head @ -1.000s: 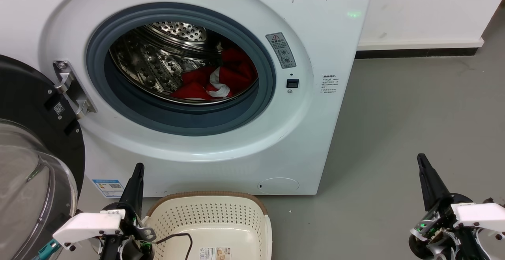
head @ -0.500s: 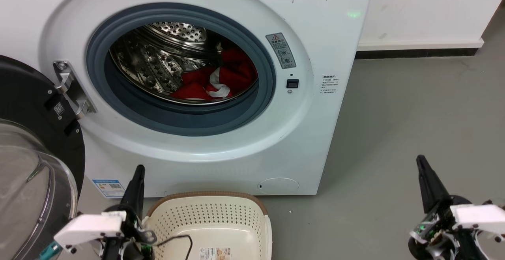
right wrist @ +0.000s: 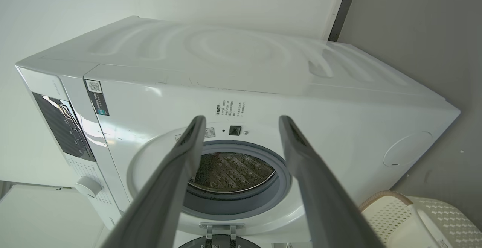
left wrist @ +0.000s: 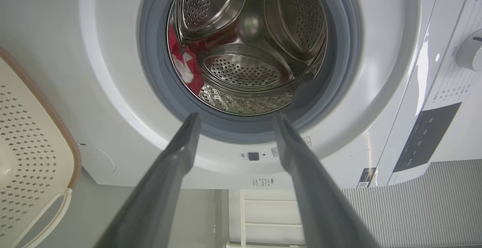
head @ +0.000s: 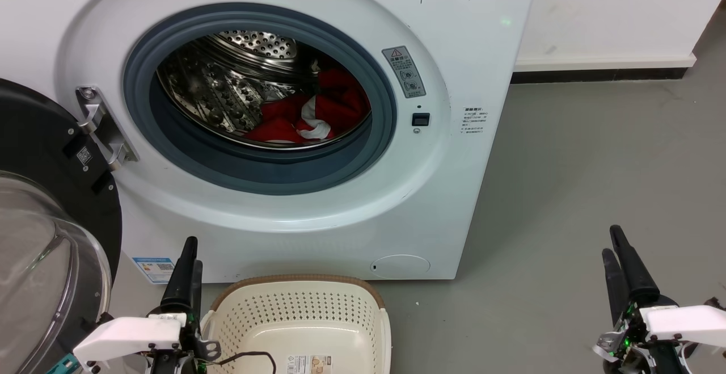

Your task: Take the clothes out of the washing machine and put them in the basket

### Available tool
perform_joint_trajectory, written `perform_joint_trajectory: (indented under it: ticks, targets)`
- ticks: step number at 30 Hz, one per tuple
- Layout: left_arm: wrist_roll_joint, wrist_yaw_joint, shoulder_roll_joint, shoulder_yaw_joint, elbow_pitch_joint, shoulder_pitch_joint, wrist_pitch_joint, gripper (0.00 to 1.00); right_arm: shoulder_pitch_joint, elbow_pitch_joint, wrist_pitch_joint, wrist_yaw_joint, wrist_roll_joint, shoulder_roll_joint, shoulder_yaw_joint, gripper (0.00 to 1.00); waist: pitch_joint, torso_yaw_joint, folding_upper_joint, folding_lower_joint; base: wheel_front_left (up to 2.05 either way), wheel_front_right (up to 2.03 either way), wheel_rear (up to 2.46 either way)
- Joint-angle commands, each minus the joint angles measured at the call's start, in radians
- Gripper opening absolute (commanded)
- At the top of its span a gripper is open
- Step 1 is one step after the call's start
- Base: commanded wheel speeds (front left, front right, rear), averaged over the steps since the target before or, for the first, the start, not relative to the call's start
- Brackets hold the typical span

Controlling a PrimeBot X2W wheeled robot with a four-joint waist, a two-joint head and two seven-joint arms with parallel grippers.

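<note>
Inside the large white front-loading washing machine (head: 454,50), the red white-striped jersey (head: 317,116) lies ungrasped; left fingers (head: 184,272) and right fingers (head: 630,263), spread and empty, should next reach in.

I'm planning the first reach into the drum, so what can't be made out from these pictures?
Clothes: head view, lower part hidden behind the grey seal; number of garments unclear.
Basket: head view, near end cut off by the bottom edge.
Warning sticker: head view, print too small.
Door: head view, cut off by the left edge.
</note>
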Motion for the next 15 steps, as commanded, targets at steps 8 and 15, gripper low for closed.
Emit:
perform_joint_trajectory:
  ticks: [8,15]
  targets:
    - [0.192,0.04,0.003,-0.005,-0.079,-0.003,-0.041,1.0,0.005,-0.093,-0.042,0.0,-0.217,-0.003,0.011,1.0,0.004,-0.002,0.0,0.0,0.0,0.0,0.0]
    - [0.35,0.077,0.004,-0.03,-0.114,0.01,-0.07,1.0,0.022,-0.143,-0.072,0.0,-0.407,-0.004,0.037,1.0,0.007,-0.002,0.0,0.0,0.0,0.0,0.0]
